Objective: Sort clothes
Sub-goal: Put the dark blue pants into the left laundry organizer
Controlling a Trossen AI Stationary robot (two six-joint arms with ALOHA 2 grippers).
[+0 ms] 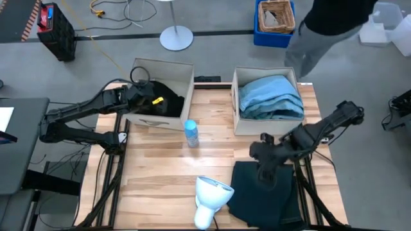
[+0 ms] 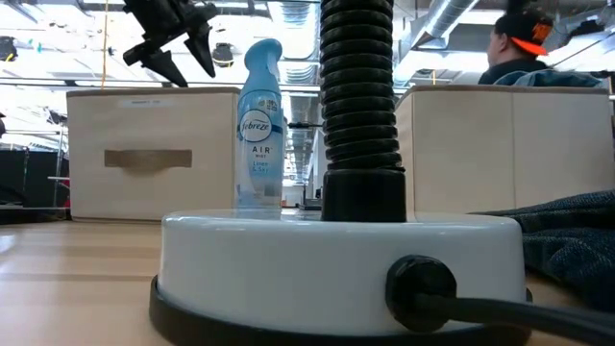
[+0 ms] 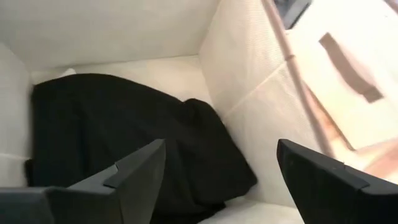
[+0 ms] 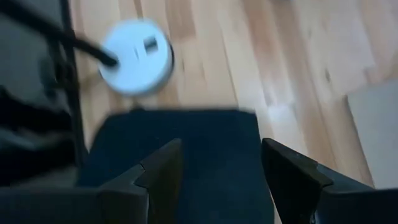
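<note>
A black garment (image 1: 166, 101) lies in the left beige box (image 1: 168, 67); it also shows in the left wrist view (image 3: 118, 143), resting on the box floor. My left gripper (image 1: 151, 97) hangs open over this box, above the garment, and shows in the low view (image 2: 183, 43) and its own wrist view (image 3: 221, 180). Turquoise and grey-blue garments (image 1: 270, 96) fill the right box (image 1: 235, 102). A dark teal-black garment (image 1: 263, 192) lies flat on the table near its front edge. My right gripper (image 1: 264, 157) is open above the garment's far edge (image 4: 180, 155).
A small blue spray bottle (image 1: 191, 133) stands between the boxes, also in the low view (image 2: 259, 125). A white round base with a black hose (image 1: 212, 194) stands left of the dark garment. A person (image 1: 327, 29) stands beyond the table's far right corner.
</note>
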